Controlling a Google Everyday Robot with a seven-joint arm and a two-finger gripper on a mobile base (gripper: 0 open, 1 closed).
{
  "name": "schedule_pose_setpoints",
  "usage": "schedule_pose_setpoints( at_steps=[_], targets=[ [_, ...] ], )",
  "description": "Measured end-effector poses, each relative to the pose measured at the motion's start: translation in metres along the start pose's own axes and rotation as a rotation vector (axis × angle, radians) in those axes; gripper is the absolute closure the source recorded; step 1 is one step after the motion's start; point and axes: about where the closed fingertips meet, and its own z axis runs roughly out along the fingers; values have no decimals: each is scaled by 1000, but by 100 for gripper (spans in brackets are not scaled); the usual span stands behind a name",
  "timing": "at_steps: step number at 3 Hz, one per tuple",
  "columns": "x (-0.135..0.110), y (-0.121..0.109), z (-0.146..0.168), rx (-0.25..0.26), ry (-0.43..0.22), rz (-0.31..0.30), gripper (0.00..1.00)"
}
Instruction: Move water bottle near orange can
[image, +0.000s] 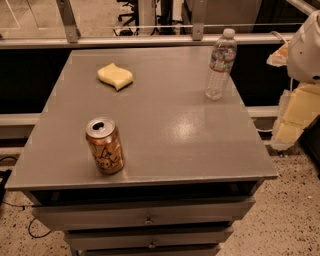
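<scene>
The water bottle (220, 64) stands upright at the far right of the grey table top (165, 125). It is clear and ribbed, with a white cap and a red-and-white label band. The orange can (104, 145) stands upright near the front left edge, with dark graphics and a silver top. My gripper (292, 117) hangs off the table's right side, beyond its edge. It is to the right of the bottle and level with its upper part, and touches nothing. Bottle and can are far apart, on opposite corners.
A yellow sponge (115, 76) lies at the far left of the table top. The table is a cabinet with drawers (148, 219) in its front. A railing (150, 35) runs behind it. My white arm housing (306, 50) is at the right edge.
</scene>
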Motion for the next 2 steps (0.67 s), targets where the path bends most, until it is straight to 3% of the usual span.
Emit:
schedule_pose_setpoints(
  at_steps=[1,2],
  targets=[
    [0,0,0,0,0,0,0],
    [2,-23,8,18,-51,18,0]
  ],
)
